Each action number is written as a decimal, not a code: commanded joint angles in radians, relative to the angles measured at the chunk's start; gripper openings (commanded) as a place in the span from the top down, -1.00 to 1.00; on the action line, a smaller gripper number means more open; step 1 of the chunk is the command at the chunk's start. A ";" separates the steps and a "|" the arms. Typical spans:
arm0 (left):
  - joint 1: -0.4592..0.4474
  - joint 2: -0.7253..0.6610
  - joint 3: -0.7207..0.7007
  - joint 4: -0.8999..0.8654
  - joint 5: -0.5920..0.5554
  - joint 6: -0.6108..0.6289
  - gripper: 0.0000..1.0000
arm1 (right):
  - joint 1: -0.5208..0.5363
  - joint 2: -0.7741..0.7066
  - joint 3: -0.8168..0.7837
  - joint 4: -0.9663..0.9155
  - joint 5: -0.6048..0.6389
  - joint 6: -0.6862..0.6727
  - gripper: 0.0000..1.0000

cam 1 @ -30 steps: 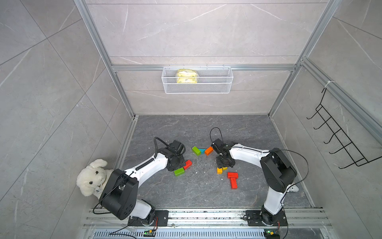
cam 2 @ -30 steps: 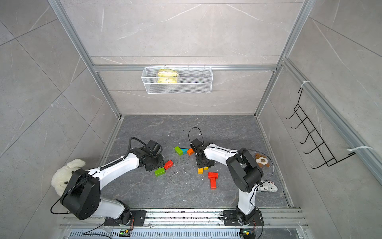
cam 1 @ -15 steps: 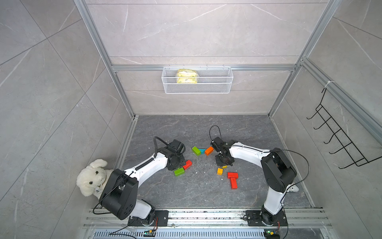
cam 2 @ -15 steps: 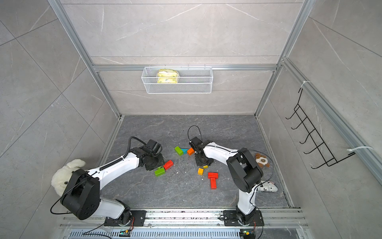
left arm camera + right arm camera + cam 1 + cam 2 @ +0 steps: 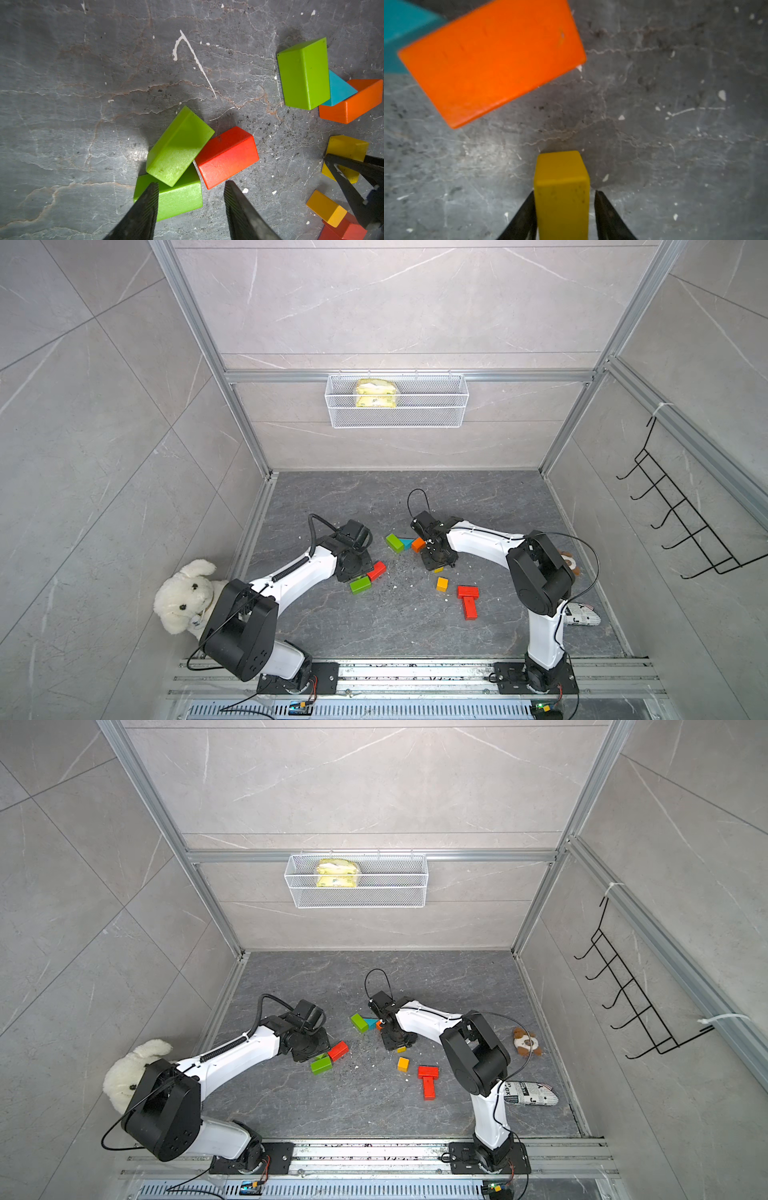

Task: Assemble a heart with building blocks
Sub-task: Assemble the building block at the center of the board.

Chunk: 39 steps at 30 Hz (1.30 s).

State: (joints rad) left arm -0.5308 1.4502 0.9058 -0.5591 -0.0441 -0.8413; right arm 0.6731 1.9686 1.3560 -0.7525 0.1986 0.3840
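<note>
Top views both show a booth of grey veined tiles in an aluminium frame. A white wire basket (image 5: pixel 415 416) holding a yellow packet (image 5: pixel 375 393) is hung on the rear wall. A black hook rack (image 5: pixel 681 522) is fixed to the right wall. The dark stone bench (image 5: pixel 374 626) is strewn with white chips and dark specks.

The building blocks (image 5: pixel 442 583) are scattered in loose groups at mid-bench. The left jaws are held open over two stacked green blocks (image 5: pixel 178 149), which touch a red block (image 5: pixel 226 155). A yellow block (image 5: pixel 561 195) is set between the right jaws; a grip cannot be confirmed. A white plush dog (image 5: pixel 185 597) is lodged in the left corner.
</note>
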 commanded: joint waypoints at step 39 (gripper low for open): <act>0.027 0.032 0.040 0.030 0.018 0.027 -0.09 | -0.005 0.033 0.054 -0.074 0.039 0.163 0.12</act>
State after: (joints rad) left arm -0.5095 1.4746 0.9310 -0.5438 -0.0422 -0.8288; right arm 0.6708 1.9720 1.3804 -0.8062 0.2249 0.5518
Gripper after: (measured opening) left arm 0.546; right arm 0.432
